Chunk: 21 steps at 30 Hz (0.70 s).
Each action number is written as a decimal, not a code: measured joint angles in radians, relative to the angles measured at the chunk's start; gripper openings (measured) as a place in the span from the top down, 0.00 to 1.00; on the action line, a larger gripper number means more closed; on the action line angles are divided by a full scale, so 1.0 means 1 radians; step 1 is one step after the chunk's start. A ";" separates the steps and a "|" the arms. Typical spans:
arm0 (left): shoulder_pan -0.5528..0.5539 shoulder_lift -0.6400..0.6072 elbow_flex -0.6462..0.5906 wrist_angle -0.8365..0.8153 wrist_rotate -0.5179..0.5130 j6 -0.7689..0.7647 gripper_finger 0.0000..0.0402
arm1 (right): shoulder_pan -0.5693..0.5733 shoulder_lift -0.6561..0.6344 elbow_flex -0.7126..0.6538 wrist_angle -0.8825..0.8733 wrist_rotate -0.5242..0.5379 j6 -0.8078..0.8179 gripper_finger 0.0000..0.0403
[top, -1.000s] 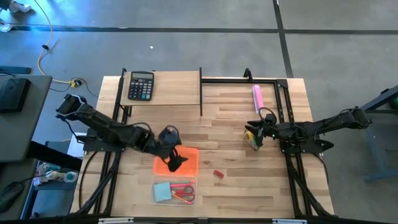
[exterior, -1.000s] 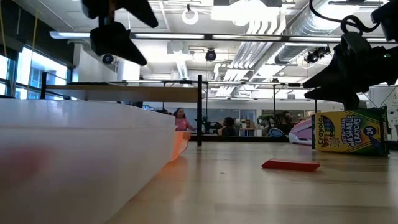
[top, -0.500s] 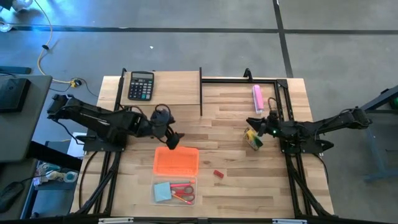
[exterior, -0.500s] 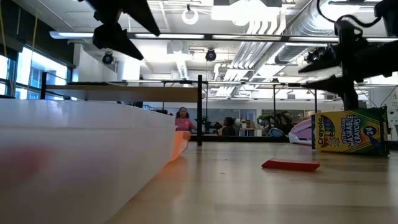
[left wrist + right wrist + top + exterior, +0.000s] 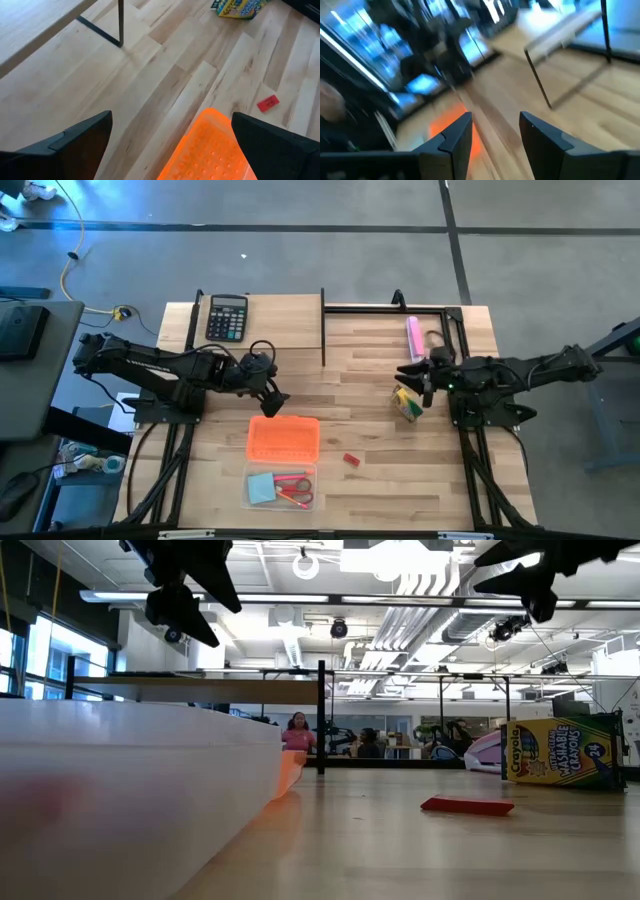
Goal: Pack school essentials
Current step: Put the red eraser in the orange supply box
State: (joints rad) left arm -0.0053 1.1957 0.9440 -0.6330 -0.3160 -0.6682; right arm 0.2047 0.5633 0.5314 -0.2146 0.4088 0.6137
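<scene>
A yellow-green crayon box [image 5: 408,402] [image 5: 560,752] stands on its edge on the table at the right. My right gripper [image 5: 420,374] [image 5: 496,120] hovers open above it, nothing between its fingers. A small red eraser [image 5: 351,459] [image 5: 467,805] lies flat near the middle. A clear container [image 5: 280,487] at the near edge holds a light-blue notepad [image 5: 261,488] and red-handled scissors [image 5: 293,488]. An orange tray [image 5: 284,438] [image 5: 215,150] lies just beyond it. My left gripper [image 5: 272,394] [image 5: 171,120] hangs open above the tray's far edge.
A black calculator [image 5: 226,317] lies on the raised shelf at the far left. A pink bar [image 5: 413,337] lies at the far right. A black upright post [image 5: 323,330] stands at the shelf's right end. Bare wood shows between the tray and the crayon box.
My right gripper has risen straight up from just over the crayon box, which stays standing where it was. My left gripper has drawn back from over the orange tray toward the far left and a little upward. The tray has not moved.
</scene>
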 joint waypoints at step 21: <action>0.039 0.001 0.000 0.000 0.071 0.123 0.01 | 0.189 0.803 0.622 -0.696 -0.167 0.349 0.62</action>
State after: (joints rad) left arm 0.0334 1.1965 0.9440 -0.6334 -0.2455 -0.5454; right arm 0.3937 1.3668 1.1538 -0.9107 0.2416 0.9629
